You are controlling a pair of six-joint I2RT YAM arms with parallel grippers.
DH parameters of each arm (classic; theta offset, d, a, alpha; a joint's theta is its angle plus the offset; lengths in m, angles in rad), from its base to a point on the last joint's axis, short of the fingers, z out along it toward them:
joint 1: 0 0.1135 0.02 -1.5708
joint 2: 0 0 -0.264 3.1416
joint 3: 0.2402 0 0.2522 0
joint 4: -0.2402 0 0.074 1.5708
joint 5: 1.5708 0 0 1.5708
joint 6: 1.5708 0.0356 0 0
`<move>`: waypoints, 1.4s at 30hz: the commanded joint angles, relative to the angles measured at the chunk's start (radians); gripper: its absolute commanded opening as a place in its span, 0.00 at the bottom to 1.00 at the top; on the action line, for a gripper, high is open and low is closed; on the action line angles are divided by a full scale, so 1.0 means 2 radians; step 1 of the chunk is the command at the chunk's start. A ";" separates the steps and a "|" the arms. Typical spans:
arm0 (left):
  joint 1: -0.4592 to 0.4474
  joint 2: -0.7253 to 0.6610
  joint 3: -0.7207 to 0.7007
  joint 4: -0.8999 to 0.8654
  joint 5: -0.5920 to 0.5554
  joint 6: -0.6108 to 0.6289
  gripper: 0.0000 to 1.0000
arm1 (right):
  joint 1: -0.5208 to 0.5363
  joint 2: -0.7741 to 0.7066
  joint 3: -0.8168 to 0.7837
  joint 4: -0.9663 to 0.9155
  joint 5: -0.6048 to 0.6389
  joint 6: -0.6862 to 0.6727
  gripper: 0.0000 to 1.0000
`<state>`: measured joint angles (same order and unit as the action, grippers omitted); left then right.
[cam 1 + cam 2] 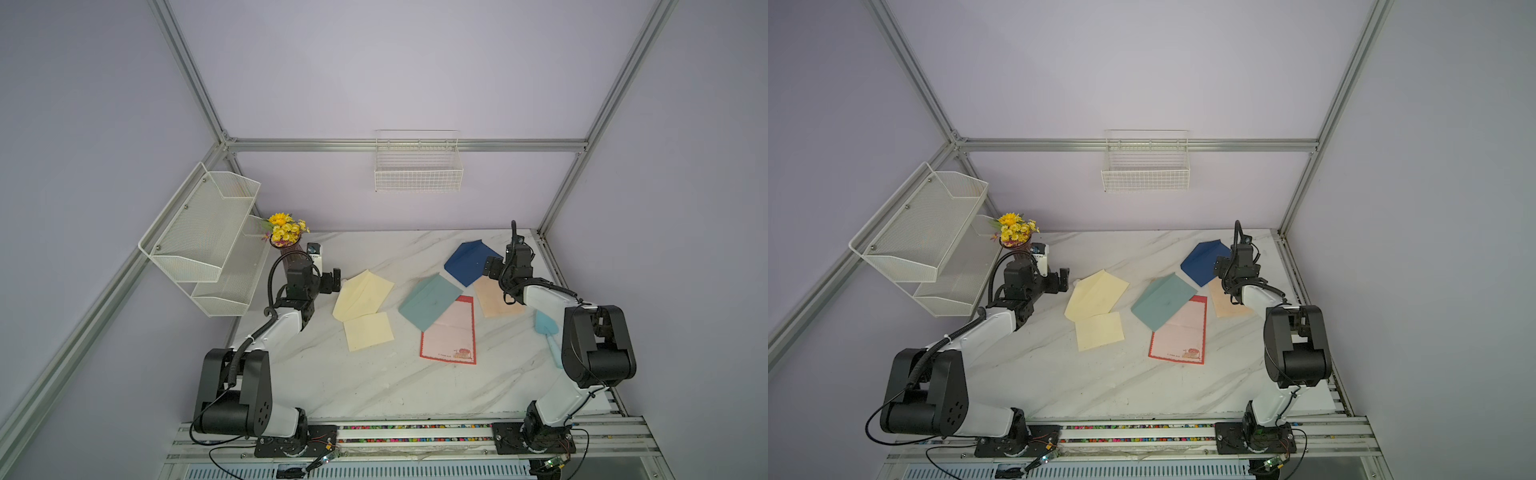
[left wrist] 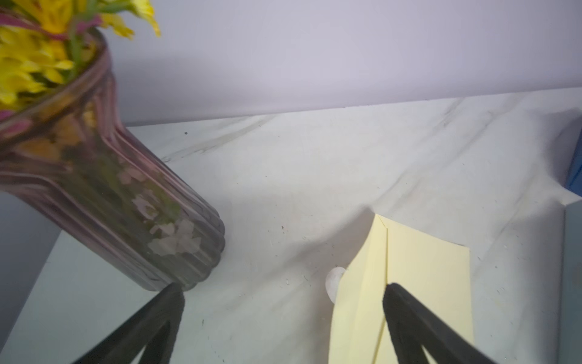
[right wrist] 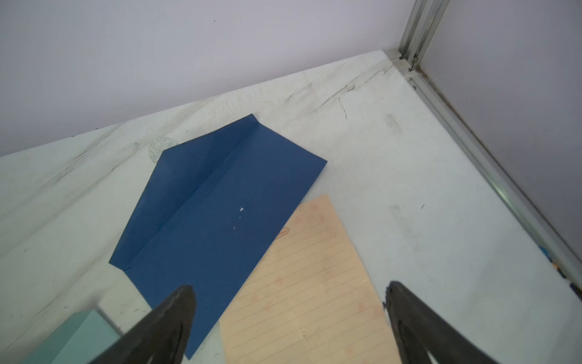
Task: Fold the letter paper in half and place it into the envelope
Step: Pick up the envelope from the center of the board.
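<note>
Three open envelopes lie on the marble table: a pale yellow one (image 1: 363,295), a teal one (image 1: 430,301) and a dark blue one (image 1: 469,257). A yellow paper (image 1: 368,331) lies flat below the yellow envelope. A red-bordered letter paper (image 1: 451,332) is partly under the teal envelope. A peach lined paper (image 3: 308,283) is tucked under the blue envelope (image 3: 220,201). My left gripper (image 2: 283,290) hovers open at the yellow envelope's (image 2: 409,274) left edge. My right gripper (image 3: 289,289) hovers open over the peach paper. Neither holds anything.
A vase of yellow flowers (image 1: 286,237) stands close behind the left gripper (image 1: 332,281). A light blue item (image 1: 546,328) lies by the right arm. A mesh shelf (image 1: 208,237) hangs on the left wall and a wire basket (image 1: 417,166) on the back wall.
</note>
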<state>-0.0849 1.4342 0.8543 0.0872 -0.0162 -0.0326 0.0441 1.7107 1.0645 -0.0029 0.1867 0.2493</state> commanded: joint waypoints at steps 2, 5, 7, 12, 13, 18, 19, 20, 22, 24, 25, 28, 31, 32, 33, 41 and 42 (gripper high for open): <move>-0.033 -0.002 0.053 -0.128 0.008 -0.049 1.00 | 0.032 -0.024 0.025 -0.153 -0.030 0.070 0.97; -0.073 0.004 0.080 -0.168 0.002 -0.075 1.00 | 0.051 -0.042 0.024 -0.195 -0.046 0.096 0.97; -0.104 0.013 0.101 -0.195 -0.003 -0.087 1.00 | 0.060 -0.050 0.021 -0.224 -0.057 0.115 0.97; -0.187 0.053 0.164 -0.269 -0.023 -0.104 1.00 | 0.090 -0.074 0.014 -0.306 -0.071 0.138 0.97; -0.197 0.063 0.175 -0.278 -0.025 -0.109 1.00 | 0.095 -0.083 0.010 -0.312 -0.076 0.139 0.97; -0.238 0.130 0.241 -0.315 -0.022 -0.133 1.00 | 0.108 -0.134 -0.004 -0.360 -0.074 0.162 0.97; -0.244 0.144 0.252 -0.315 -0.023 -0.133 1.00 | 0.108 -0.142 -0.006 -0.365 -0.076 0.166 0.97; -0.250 0.161 0.264 -0.312 -0.021 -0.131 1.00 | 0.110 -0.152 -0.008 -0.371 -0.077 0.170 0.97; -0.258 0.198 0.294 -0.312 -0.012 -0.122 1.00 | 0.113 -0.166 -0.009 -0.382 -0.080 0.174 0.97; -0.264 0.236 0.325 -0.314 -0.004 -0.114 1.00 | 0.116 -0.167 -0.006 -0.397 -0.079 0.179 0.97; -0.266 0.252 0.338 -0.316 -0.001 -0.112 1.00 | 0.116 -0.180 -0.006 -0.402 -0.080 0.181 0.97; -0.270 0.294 0.372 -0.317 0.017 -0.111 0.97 | 0.117 -0.191 -0.004 -0.417 -0.083 0.186 0.97; -0.273 0.322 0.394 -0.318 0.022 -0.108 0.95 | 0.117 -0.199 -0.007 -0.424 -0.080 0.189 0.97; -0.273 0.331 0.400 -0.319 0.023 -0.107 0.93 | 0.117 -0.200 -0.008 -0.424 -0.080 0.189 0.97; -0.273 0.339 0.406 -0.321 0.024 -0.104 0.91 | 0.117 -0.200 -0.007 -0.426 -0.082 0.190 0.97; -0.273 0.389 0.457 -0.333 0.060 -0.097 0.19 | 0.117 -0.199 -0.007 -0.430 -0.087 0.191 0.97; -0.273 0.390 0.460 -0.335 0.060 -0.099 0.06 | 0.117 -0.199 -0.008 -0.430 -0.087 0.191 0.97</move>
<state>-0.6296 2.2173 1.7313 -0.5678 0.0681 -0.2413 0.2718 1.3258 1.0561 -0.8379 0.0105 0.6094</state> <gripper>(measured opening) 0.174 0.972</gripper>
